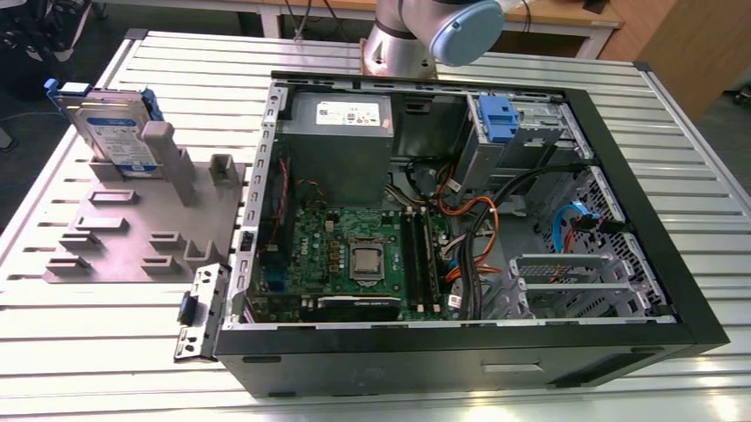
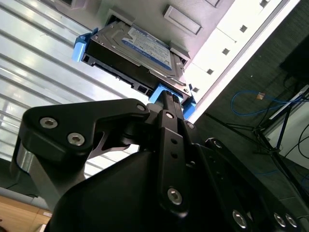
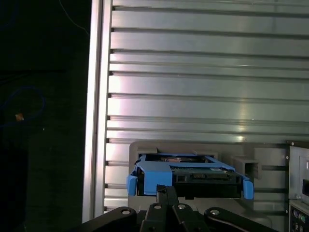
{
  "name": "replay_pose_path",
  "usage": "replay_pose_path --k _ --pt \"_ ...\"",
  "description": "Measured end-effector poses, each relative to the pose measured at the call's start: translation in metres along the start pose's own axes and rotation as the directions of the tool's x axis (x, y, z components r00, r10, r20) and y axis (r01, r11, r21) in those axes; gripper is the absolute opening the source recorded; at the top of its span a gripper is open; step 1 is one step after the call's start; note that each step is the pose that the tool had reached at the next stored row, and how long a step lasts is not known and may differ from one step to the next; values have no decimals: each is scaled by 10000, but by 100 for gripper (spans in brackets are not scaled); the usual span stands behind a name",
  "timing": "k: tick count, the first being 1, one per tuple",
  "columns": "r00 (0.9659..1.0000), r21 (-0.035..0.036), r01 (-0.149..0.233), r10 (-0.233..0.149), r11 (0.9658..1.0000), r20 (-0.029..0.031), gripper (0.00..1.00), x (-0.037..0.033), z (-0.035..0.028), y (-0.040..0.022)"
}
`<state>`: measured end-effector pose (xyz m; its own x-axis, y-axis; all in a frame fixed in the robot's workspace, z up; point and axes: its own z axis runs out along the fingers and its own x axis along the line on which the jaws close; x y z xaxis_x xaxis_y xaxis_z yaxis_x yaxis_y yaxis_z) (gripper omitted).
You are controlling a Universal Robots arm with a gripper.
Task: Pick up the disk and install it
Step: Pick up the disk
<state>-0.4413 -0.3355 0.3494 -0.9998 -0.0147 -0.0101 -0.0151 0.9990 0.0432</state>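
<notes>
Silver disk [image 1: 113, 127], blue rails, white-blue label, upright in holder [image 1: 118, 239], fingers [image 2: 168, 110] pressed together

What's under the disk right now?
The disk stands on edge in a grey slotted fixture, which lies on the ribbed metal table. Its lower edge is covered by the fixture's blocks, so how it seats cannot be seen.

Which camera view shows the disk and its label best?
The second wrist view: the disk is near, showing its label face, one edge and both blue rails. The exterior view shows it farther away, standing upright in a grey holder. The first wrist view shows one edge and the rails, not the label.
</notes>
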Motion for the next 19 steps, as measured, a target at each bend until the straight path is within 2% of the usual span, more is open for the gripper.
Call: replay_pose_path --k 13,19 --pt "10000 0 15 -15 10000 -1 11 0 0 0" --pt "9997 -2 231 -231 9997 -10 11 0 0 0"
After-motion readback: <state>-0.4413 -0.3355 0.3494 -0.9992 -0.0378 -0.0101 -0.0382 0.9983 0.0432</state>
